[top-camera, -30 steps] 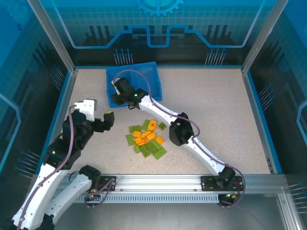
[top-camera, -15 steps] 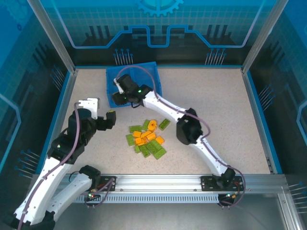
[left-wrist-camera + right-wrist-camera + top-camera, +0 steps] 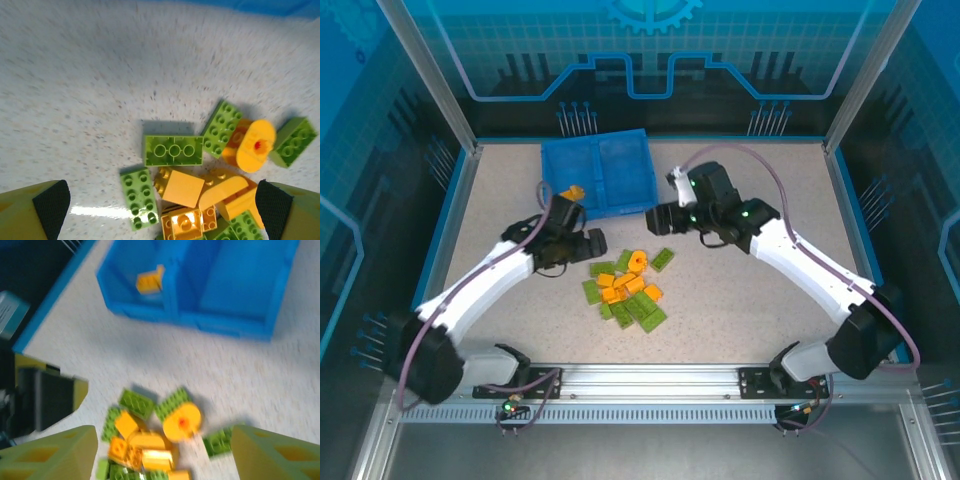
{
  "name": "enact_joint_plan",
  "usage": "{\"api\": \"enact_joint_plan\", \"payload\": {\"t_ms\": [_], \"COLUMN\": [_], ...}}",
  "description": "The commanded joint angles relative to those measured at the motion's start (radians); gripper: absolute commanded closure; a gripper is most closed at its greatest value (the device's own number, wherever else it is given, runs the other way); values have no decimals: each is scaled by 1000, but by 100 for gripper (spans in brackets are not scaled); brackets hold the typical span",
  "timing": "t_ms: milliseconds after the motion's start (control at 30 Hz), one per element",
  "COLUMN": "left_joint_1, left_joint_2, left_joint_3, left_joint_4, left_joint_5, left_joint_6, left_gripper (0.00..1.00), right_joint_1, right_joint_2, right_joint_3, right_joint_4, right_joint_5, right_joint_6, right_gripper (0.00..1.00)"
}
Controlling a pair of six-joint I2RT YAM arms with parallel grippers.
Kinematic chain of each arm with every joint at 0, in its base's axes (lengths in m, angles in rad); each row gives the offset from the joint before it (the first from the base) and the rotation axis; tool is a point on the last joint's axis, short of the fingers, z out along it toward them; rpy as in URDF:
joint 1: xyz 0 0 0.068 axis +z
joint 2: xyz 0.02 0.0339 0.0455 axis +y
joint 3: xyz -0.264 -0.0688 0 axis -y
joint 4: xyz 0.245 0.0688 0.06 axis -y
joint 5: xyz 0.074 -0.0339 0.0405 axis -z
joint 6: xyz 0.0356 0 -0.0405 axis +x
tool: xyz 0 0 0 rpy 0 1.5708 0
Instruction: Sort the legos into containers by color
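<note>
Left end effector (image 3: 594,243) wide apart, empty, just left of brick pile (image 3: 628,290). Right end effector (image 3: 656,217) likewise, beyond pile. One orange brick (image 3: 574,192) in one tray (image 3: 620,170); pile uncountable.

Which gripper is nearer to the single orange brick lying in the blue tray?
Left. The left gripper is just on the near side of the tray's left compartment, where the orange brick lies. The right gripper is off the tray's right near corner, farther away.
</note>
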Motion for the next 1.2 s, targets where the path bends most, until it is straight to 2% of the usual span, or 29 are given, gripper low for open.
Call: {"api": "enact_joint_plan", "payload": {"t_ms": [0,167,300,500,700,967,1167], "left_joint_1": [-17,-19,-22,-37,-53,-54,-53], "left_joint_2": [160,339,395,434,440,453,445], "left_joint_3": [44,118,121,132,111,63,68], "left_joint_4": [33,41,72,53,19,23,-13], "left_joint_5": [41,37,44,36,26,-13,-67], "left_joint_6": [-71,-52,-47,-41,-28,-31,-40], "left_gripper": [1,1,2,9,11,27,29], "right_joint_1": [-21,-33,-31,-31,-30,-29,-11], "right_joint_2": [-65,-108,-118,-123,-112,-115,-114], "right_joint_3": [-77,-131,-158,-172,-164,-167,-157], "right_joint_4": [-70,-105,-125,-120,-117,-126,-140], "right_joint_5": [-16,-69,-52,-42,-41,-46,-82], "right_joint_6": [44,72,77,88,90,93,87], "right_gripper": [23,18,17,17,17,17,17]}}
